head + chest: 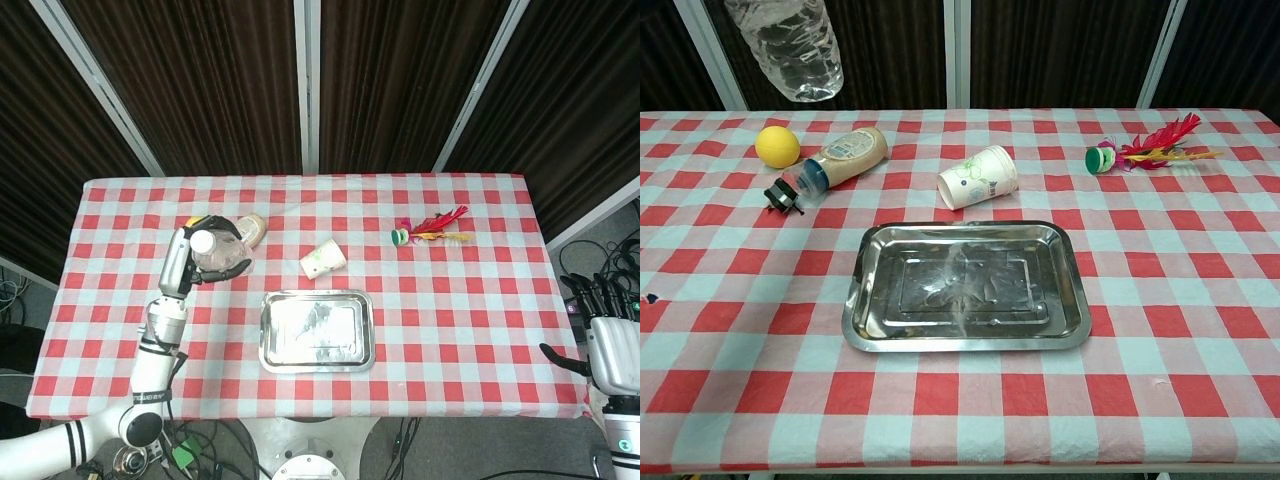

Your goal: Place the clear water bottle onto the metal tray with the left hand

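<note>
My left hand (188, 260) grips the clear water bottle (212, 255) and holds it high above the table's left side, white cap up. The chest view shows only the bottle's lower body (790, 45) hanging at the top left, well off the cloth, and no hand. The metal tray (316, 330) lies empty near the table's front middle, to the right of the bottle and nearer to me, also seen in the chest view (965, 285). My right hand (610, 345) hangs off the table's right edge, fingers spread, holding nothing.
A yellow ball (777, 146) and a lying sauce bottle (840, 158) sit below the raised bottle. A tipped paper cup (978, 176) lies just behind the tray. A feathered shuttlecock (1145, 145) rests at the back right.
</note>
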Tool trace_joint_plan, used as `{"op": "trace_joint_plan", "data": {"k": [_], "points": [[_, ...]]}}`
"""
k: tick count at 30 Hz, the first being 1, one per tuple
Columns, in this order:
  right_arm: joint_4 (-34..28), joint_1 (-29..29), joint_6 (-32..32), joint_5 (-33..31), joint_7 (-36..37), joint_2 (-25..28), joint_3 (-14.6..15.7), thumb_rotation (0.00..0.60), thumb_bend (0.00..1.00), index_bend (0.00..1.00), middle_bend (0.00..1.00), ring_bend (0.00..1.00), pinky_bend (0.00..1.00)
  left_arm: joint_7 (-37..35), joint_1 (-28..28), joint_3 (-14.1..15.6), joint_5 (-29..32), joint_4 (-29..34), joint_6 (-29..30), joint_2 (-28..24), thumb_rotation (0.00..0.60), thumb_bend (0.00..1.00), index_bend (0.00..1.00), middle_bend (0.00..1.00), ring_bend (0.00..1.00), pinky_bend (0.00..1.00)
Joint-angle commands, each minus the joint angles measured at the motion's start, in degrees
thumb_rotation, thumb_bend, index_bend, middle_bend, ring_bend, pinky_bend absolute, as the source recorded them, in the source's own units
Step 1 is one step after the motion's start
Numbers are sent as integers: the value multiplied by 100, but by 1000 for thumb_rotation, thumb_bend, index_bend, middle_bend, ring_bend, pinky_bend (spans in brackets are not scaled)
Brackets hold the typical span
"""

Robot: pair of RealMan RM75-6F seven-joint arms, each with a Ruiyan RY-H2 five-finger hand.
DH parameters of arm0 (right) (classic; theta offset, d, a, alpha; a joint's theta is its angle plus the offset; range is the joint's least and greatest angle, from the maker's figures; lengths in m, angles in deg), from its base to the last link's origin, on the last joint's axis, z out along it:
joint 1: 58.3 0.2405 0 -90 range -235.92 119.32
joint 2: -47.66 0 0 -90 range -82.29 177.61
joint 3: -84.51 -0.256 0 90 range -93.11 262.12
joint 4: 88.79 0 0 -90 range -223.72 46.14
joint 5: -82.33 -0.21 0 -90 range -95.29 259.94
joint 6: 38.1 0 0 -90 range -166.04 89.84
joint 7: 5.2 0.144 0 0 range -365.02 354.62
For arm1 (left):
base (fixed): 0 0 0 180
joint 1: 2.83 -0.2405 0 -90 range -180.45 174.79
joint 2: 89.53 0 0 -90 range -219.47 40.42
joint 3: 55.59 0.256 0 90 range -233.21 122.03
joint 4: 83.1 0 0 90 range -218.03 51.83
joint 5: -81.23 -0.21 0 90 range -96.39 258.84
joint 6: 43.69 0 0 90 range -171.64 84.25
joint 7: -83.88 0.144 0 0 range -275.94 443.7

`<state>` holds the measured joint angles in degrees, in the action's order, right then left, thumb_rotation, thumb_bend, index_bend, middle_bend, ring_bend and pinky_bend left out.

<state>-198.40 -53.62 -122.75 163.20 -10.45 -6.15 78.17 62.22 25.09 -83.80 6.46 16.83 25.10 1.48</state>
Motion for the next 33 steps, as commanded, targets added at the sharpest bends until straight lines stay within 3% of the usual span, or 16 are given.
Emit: {"op": "trace_joint_plan", "data": {"k": [1,3,5,11,13,19,21,28,33], "points": [[2,11,24,-1,-12,0,7,600,41,143,123,0,44,-448,-277,679,297,-476,-111,178,600,222,645,686,536,579],[-3,9,14,14,6,5,5,600,41,143,123,0,44,-629,-355,878,359,-809,-145,313,600,223,644,685,536,577],[-11,1,-10,34,26,17,0,600,41,143,123,0,44,-744,-317,875,244,-992,-89,387,600,223,645,685,536,577],[-19,-17,-35,60,48,33,10,600,41,143,123,0,44,-458,207,133,-299,-390,188,67,600,224,644,685,536,577],[-13,-5,2,40,42,22,15,600,41,143,123,0,44,-338,250,56,-298,-203,264,-14,600,224,644,684,536,578],[26,35,107,-26,5,-8,24,600,41,143,123,0,44,-774,-266,901,429,-921,51,215,600,224,642,683,536,577],[31,31,94,-28,6,-10,21,600,41,143,124,0,44,-982,-344,997,461,-1152,36,293,600,224,642,682,536,574],[1,16,40,17,28,11,14,600,41,143,124,0,44,-1025,-112,726,114,-1051,187,249,600,223,642,680,536,573],[-52,-9,-8,123,1,31,50,600,41,143,124,0,44,-822,308,659,311,-961,-109,786,600,223,641,679,536,573]]}}
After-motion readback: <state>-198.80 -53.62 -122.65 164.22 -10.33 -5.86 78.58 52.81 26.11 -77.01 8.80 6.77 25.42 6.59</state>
